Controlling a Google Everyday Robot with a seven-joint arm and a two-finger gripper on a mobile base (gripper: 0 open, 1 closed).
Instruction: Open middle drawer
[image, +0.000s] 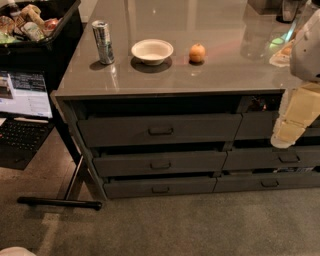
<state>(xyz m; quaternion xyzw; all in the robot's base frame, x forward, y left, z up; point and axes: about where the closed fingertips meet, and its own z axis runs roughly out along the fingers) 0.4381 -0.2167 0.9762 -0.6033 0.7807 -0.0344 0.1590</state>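
The middle drawer (160, 163) is a wide dark grey front in the left column of the counter, with a small loop handle (160, 165) at its centre. A dark gap shows above its front and none of its inside is visible. The taller drawer (160, 130) lies above it and the shortest drawer (160, 188) below. My gripper (282, 141), a cream-coloured piece on the white arm (309, 47), hangs at the right in front of the right column of drawers. It is well to the right of the middle drawer's handle and much higher, touching nothing I can make out.
On the glossy counter top (200, 70) stand a can (103, 42), a white bowl (152, 51) and an orange (197, 52). A black bin of snacks (35, 30) and an open laptop (22, 115) are at the left. A black bar (60, 202) lies on the carpet.
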